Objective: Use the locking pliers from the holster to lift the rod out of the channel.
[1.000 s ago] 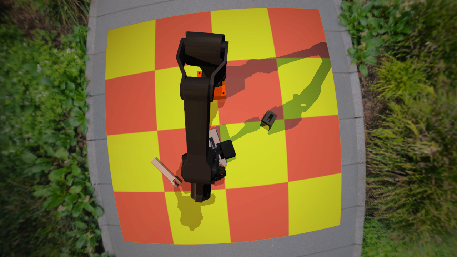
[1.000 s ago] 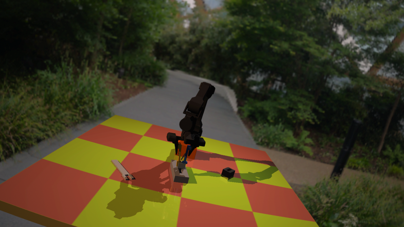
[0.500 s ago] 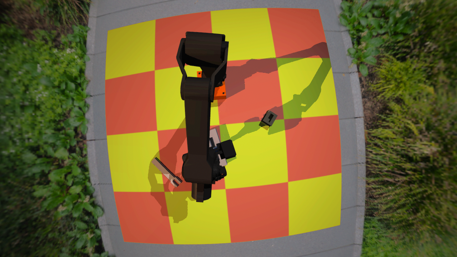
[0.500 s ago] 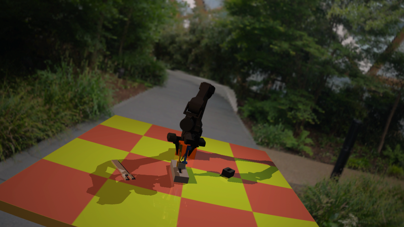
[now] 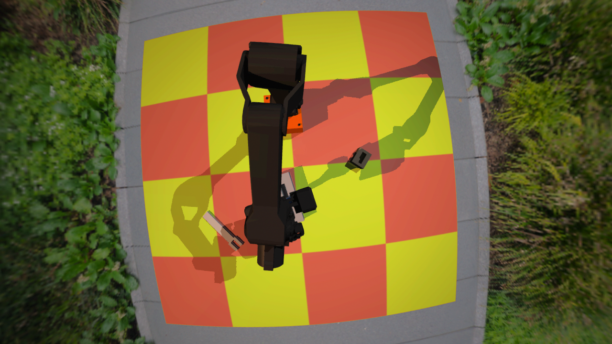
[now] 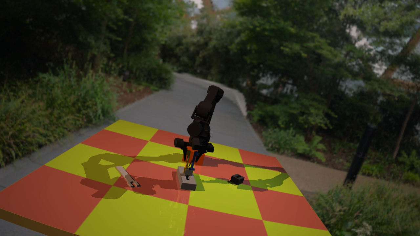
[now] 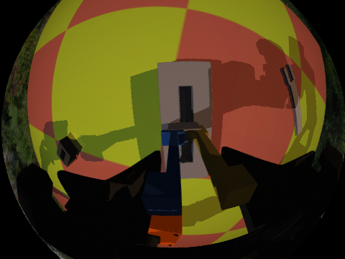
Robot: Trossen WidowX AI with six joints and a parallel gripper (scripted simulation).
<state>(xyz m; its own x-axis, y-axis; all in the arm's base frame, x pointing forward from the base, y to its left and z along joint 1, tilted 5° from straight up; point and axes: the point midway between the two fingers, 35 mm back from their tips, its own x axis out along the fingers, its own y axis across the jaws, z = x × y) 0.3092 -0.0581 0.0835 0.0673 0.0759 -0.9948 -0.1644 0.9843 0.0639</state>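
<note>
Tool [image 5: 294, 204] [image 6: 190, 160] [image 7: 192, 154]: closed on the locking pliers, one finger outside each handle; points down.
Pliers [image 5: 289, 197] [image 6: 188, 172] [image 7: 185, 126]: upright over the pale block; one handle blue, the other amber, with a gap between them. Dark jaws reach down at the slot; whether they are locked, I cannot tell.
Pale block [image 5: 287, 178] [image 6: 188, 186] [image 7: 169, 93]: under the pliers, with a long dark slot [image 7: 186, 102] in its top.
Rod: cannot be made out in the dark of the slot.
Forked piece [image 5: 220, 229] [image 6: 124, 175] [image 7: 295, 98]: pale, lying flat, apart from the block, prongs dark-edged.
Hollow box [image 5: 359, 158] [image 6: 237, 179] [image 7: 69, 149]: small and dark, on the opposite side of the block from the forked piece, opening upward.
Tabletop [image 5: 342, 274] [image 6: 146, 217] [image 7: 90, 72]: yellow and red checks, crossed by the arm's shadows.
Orange base [image 5: 294, 123] [image 6: 199, 160] [image 7: 165, 230]: beyond the block in the exterior view.
Surroundings: grey path, then greenery.
</note>
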